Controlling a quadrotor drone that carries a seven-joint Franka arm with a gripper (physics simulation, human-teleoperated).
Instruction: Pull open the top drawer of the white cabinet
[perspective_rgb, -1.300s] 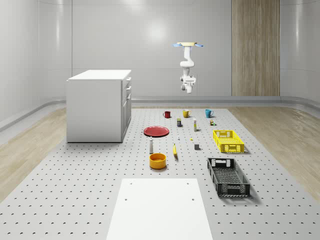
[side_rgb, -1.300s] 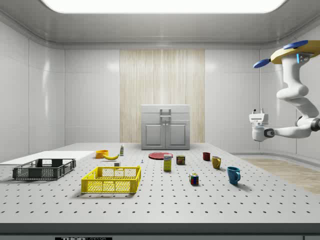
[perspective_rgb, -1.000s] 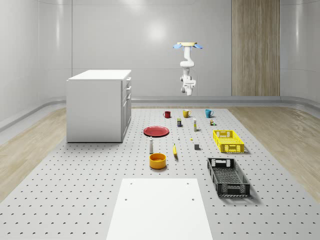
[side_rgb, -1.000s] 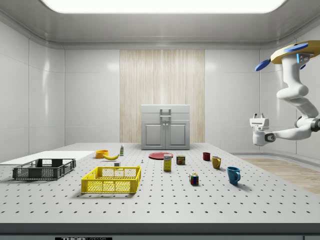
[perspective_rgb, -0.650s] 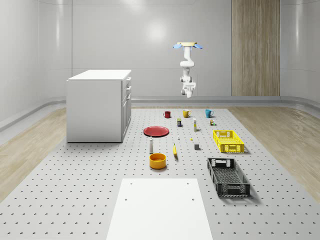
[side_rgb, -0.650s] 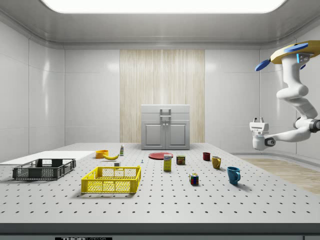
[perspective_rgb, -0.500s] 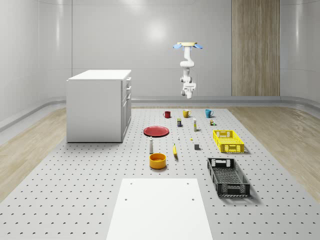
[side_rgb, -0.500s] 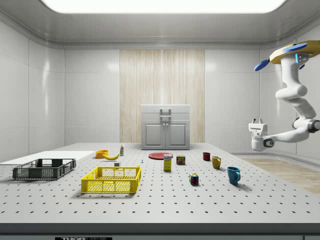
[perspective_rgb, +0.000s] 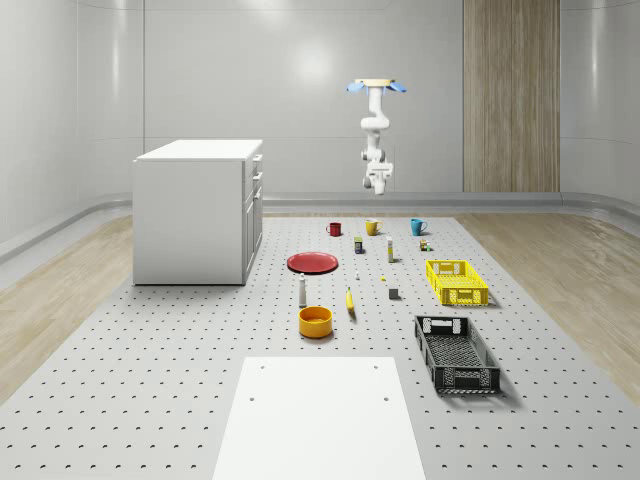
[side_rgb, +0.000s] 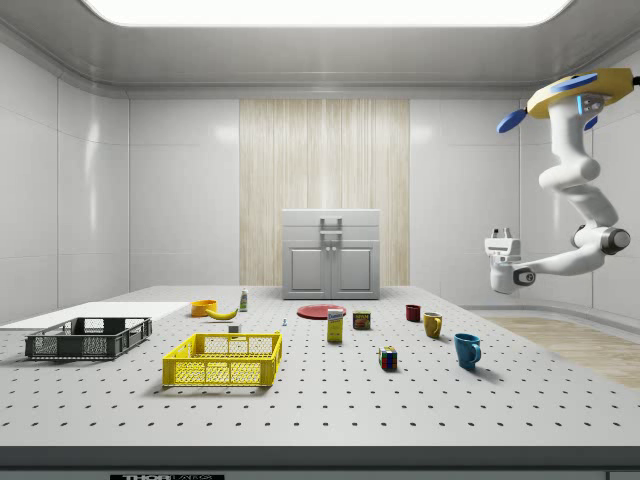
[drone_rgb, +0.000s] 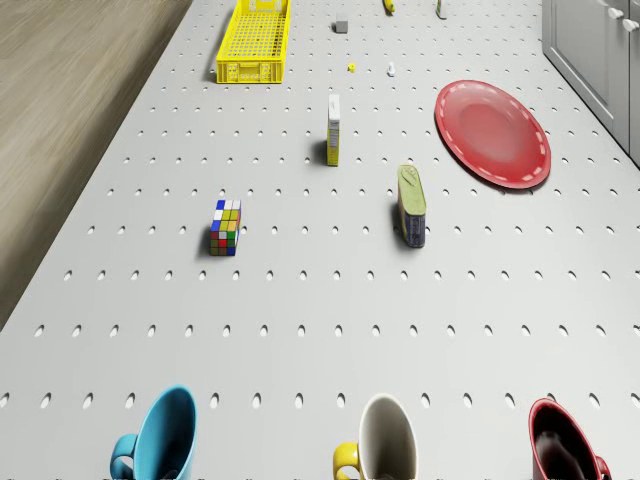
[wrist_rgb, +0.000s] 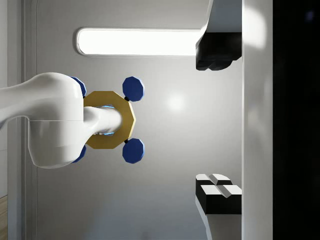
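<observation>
The drone (side_rgb: 572, 95) hovers high above the far end of the perforated table (perspective_rgb: 180, 380), past the row of mugs, at the side view's right. Its arm bends down and forward, carrying the gripper (side_rgb: 500, 240) in mid-air, well apart from every object. In the wrist view the gripper (wrist_rgb: 218, 120) points upward toward the ceiling light, and the two dark fingertips (wrist_rgb: 215, 55) stand wide apart with nothing between them.

The white cabinet (perspective_rgb: 197, 210) stands on the table at the whole-scene view's left, its front facing right. The top drawer (side_rgb: 331, 221) sits flush with the cabinet front, closed, far from the gripper.

Containers:
- Yellow crate (perspective_rgb: 456, 282), right side of the table: nothing visible inside.
- Black crate (perspective_rgb: 456, 354), nearer than the yellow one: nothing visible inside.
- Orange bowl (perspective_rgb: 315, 321), near centre: contents cannot be judged.
- Blue mug (drone_rgb: 160, 438), yellow mug (drone_rgb: 383, 440) and red mug (drone_rgb: 563, 442) stand in a row at the far end, below the drone; the interiors that can be seen look bare.

Other items: a red plate (drone_rgb: 492, 133) lies just beside the cabinet front, nothing on it. A Rubik's cube (drone_rgb: 226, 227), a tin can (drone_rgb: 411, 205) and an upright box (drone_rgb: 333, 129) stand apart between the mugs and the yellow crate. A banana (perspective_rgb: 350, 301) and a small bottle (perspective_rgb: 303, 291) stand near the bowl. A white sheet (perspective_rgb: 320, 420) covers the near end.
</observation>
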